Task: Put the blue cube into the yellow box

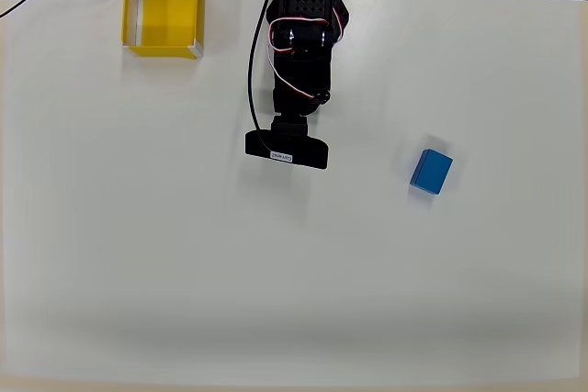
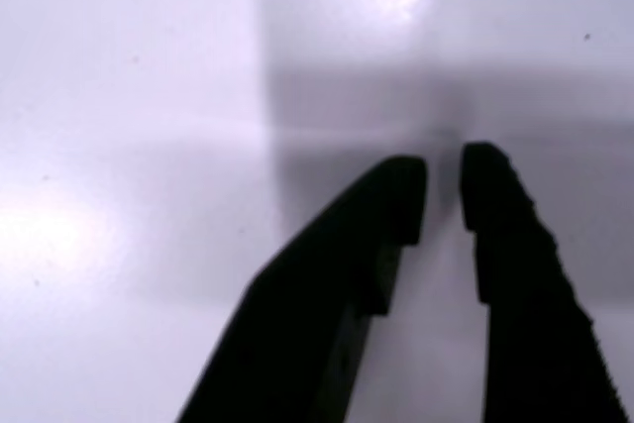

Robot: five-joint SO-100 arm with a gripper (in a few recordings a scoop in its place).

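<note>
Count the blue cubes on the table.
1. The small solid bright-blue cube lies on the white table's right side in the overhead view, apart from the arm; nothing seems hidden.

We see our black arm point(image 1: 299, 52) reaching in from the top edge of the overhead view, stretched toward the middle of the picture, red and white wires looped around its joints and a black cable trailing down its left side. In the wrist view our gripper point(image 2: 443, 190) points down at a pale surface, its two dark fingers point(image 2: 495, 235) nearly together, a thin gap between the tips, nothing held between them.
</note>
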